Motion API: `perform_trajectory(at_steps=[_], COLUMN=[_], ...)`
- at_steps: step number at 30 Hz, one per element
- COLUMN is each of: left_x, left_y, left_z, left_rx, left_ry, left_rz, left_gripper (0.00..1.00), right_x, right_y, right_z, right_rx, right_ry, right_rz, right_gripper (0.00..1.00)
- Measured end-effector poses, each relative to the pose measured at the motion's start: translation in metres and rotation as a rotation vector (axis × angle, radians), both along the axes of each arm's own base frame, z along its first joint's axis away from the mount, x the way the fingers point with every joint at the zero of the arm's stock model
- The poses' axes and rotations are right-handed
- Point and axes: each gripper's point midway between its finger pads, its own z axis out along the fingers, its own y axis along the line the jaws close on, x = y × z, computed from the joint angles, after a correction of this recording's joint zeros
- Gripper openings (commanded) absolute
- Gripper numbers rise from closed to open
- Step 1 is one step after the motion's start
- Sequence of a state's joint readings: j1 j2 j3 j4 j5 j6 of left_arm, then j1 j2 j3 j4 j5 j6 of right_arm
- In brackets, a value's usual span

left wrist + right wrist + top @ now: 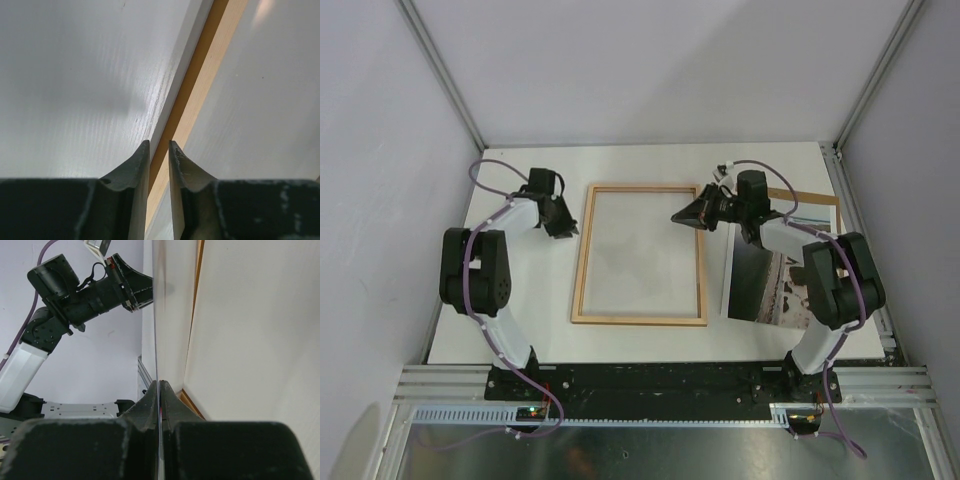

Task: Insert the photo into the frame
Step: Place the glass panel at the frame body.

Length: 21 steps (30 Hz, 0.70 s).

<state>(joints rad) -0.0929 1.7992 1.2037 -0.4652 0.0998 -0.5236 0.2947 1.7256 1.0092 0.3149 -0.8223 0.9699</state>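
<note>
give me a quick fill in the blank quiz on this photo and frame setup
1. The frame lies flat with its ____ wood face up.
2. The photo lies on the ____ side of the frame.
3. The left gripper sits by the frame's ____ rail.
4. The right gripper is ____ on the edge of a thin sheet.
Missing words: light, right, left, shut.

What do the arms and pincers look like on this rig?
The left arm and right arm both alternate white links with chunky black joints. A purple cable runs along each. The left pincer and right pincer each have two black fingers tapering to thin tips; the left one's body is flecked with pale scuffs.
</note>
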Motion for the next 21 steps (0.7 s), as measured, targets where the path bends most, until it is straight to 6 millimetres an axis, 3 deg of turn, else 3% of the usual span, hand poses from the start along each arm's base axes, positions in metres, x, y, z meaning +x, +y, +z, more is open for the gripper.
perform_trajectory(at_steps=[12,21], left_x=[-0.013,-0.011], left_y=[-0.004,-0.006], left_z=[-0.016,-0.016], left_rx=[-0.018,-0.027], left_ry=[0.043,0.032], left_rz=[-0.014,-0.018], left_gripper=[0.19,0.15], right_x=[-0.006,-0.006], right_y=[0.015,0.018], right_z=[-0.026,-0.024], right_rx=[0.041,0.056], right_ry=[0.048,0.046], right_rz=[0.012,0.009], right_gripper=[0.0,0.0])
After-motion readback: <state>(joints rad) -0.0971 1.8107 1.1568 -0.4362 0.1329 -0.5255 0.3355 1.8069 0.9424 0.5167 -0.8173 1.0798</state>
